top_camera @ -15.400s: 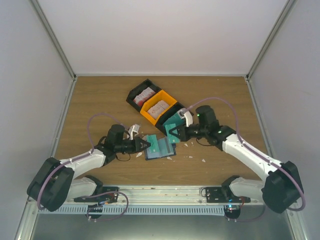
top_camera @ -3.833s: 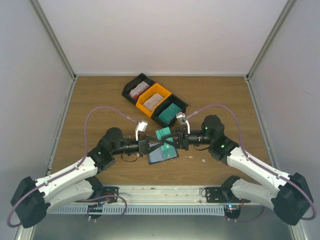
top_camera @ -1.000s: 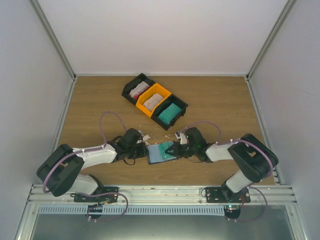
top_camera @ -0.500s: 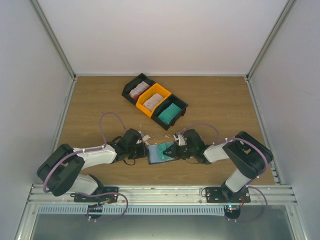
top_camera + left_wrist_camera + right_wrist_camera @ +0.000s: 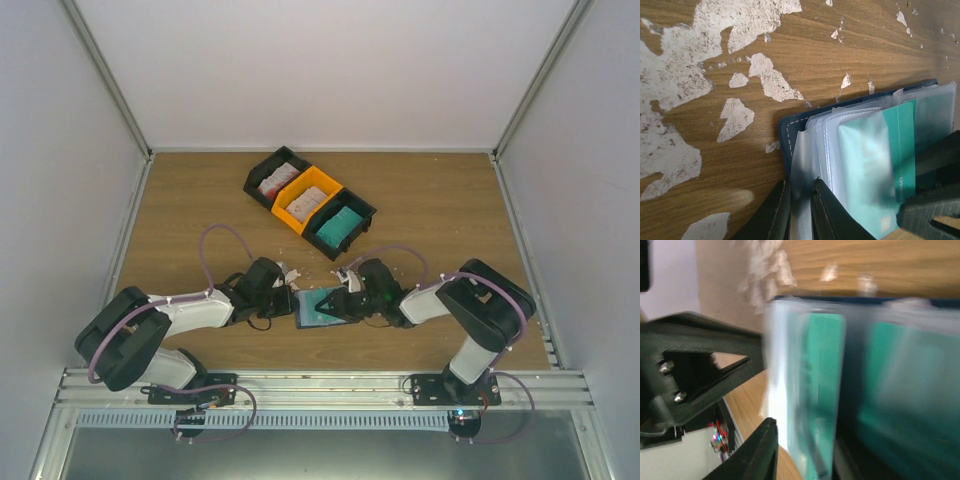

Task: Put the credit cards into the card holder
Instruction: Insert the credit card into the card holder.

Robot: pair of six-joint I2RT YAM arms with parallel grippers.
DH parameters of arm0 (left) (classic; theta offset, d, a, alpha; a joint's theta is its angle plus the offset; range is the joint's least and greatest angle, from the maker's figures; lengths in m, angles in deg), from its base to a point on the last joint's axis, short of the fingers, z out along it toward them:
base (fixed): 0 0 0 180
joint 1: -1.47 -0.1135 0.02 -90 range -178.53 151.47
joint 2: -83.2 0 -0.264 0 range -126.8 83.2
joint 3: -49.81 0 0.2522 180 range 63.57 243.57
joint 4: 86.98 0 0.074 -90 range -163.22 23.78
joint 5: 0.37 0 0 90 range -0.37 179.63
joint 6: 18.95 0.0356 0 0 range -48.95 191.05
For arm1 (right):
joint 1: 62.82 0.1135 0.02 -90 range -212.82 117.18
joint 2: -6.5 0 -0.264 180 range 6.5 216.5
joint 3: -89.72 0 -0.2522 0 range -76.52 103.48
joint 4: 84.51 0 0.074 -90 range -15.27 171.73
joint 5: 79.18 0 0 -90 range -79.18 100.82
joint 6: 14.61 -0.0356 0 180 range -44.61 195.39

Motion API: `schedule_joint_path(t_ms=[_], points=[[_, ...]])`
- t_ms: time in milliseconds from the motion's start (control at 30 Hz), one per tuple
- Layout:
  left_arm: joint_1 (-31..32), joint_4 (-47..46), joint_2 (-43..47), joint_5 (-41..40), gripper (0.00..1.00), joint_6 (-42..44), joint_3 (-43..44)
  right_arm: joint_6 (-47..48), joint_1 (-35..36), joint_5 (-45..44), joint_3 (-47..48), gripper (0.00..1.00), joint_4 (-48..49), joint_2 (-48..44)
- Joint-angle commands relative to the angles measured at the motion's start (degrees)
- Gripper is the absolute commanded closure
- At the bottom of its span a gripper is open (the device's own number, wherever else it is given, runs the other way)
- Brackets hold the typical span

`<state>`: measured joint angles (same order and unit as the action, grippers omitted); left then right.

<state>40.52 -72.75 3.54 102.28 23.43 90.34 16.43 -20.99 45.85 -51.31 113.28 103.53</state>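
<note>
Navy card holder (image 5: 786, 131) open, teal credit card (image 5: 901, 145) sleeved; left gripper (image 5: 801, 185) pinches its sleeve (image 5: 803, 160), right gripper (image 5: 338, 303) unclear.

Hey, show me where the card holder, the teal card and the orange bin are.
card holder (image 5: 786, 142): left wrist view, navy stitched edge.
teal card (image 5: 902, 145): left wrist view, darker uncovered strip.
orange bin (image 5: 328, 184): top external view, far rim.

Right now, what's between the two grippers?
Only the open card holder with a teal card in its sleeves; the left gripper is at its left end and the right gripper reaches over its middle. Clear in the top view.
</note>
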Motion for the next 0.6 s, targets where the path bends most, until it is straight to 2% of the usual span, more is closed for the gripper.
schedule_joint_path(t_ms=[0,333,567], points=[[0.33,0.32,-1.47,2.11,0.86,-0.05,-1.76,2.09,1.92,-2.20,1.02,0.66,-5.36,0.21],[0.33,1.55,1.49,1.95,0.86,0.15,-1.30,9.04,5.74,-14.69,7.58,0.50,-22.50,-6.26],[0.33,2.65,4.40,2.06,0.81,0.39,-1.08,12.59,11.94,-29.95,14.67,0.29,-36.00,-7.68]])
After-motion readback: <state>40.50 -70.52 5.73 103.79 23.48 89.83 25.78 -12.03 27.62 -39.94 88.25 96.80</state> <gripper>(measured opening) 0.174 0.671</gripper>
